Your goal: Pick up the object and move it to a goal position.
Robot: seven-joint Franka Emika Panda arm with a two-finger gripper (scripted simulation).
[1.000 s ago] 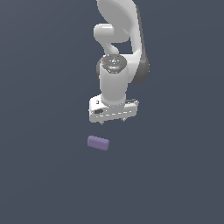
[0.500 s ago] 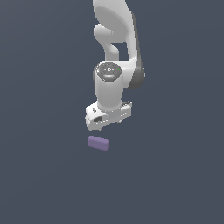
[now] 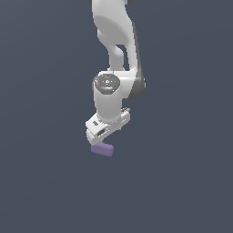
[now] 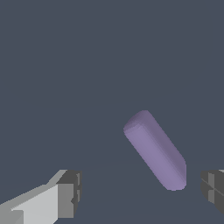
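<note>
The object, a small purple oblong block [image 3: 102,149], lies on the dark grey floor. In the exterior view my white gripper [image 3: 101,137] hangs directly above it, its body hiding the block's upper left corner. In the wrist view the block [image 4: 156,150] lies slanted between my two fingers, nearer the finger [image 4: 213,189] at the frame's edge than the other finger [image 4: 70,194]. The jaws stand wide apart with nothing held. I cannot tell whether the fingertips touch the floor.
The dark grey floor [image 3: 182,182] spreads all around with no other object in view. My white arm [image 3: 113,54] rises behind the gripper.
My gripper has come down and shifted toward the exterior view's left, from above and beside the block to right over it. The block has not moved.
</note>
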